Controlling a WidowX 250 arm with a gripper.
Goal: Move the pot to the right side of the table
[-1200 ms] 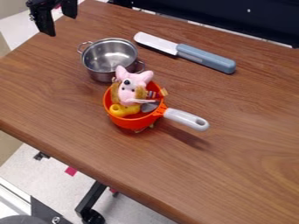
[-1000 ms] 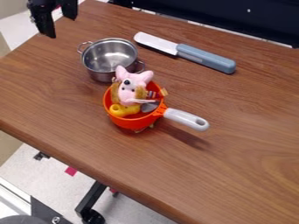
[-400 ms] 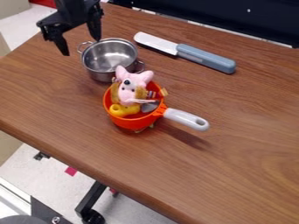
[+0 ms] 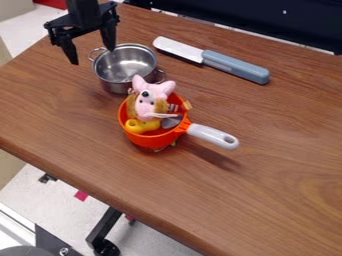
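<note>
With pincer (image 4: 91, 56) spread near the pot (image 4: 127, 65) at the far left of the desk (image 4: 267, 175), best to pinch the rim (image 4: 130, 45), probably light, stiff and slippery.

Okay, so the gripper (image 4: 92, 56) has come down and across from the top left corner. It's now at the pot's (image 4: 127, 65) upper-left side, with one tip over the rim area in this view. Can't tell if they touch. Way more of it shows now, and the jaws look spread wider than in the first frames. Also, a red patch (image 4: 51, 3) now shows up top left, where the arm was.
</note>
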